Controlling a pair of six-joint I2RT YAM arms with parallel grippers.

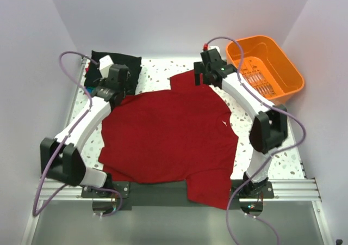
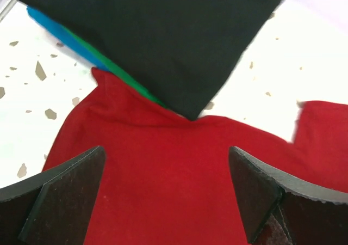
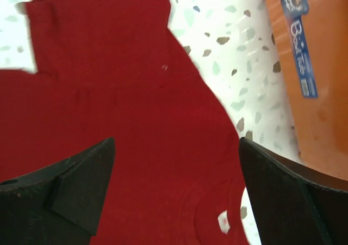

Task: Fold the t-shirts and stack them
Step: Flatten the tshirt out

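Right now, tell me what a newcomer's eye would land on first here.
The big dark red t-shirt spread flat across the table's middle. Then the bright orange basket at the far right corner, and the folded stack topped by a black t-shirt at the far left. The left fingers and right fingers stand open above the red shirt's far edge.

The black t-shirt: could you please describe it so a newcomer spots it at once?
On the table, far left corner, lies a folded stack beside the red t-shirt. The black t-shirt is its top layer, over the green t-shirt and blue t-shirt.
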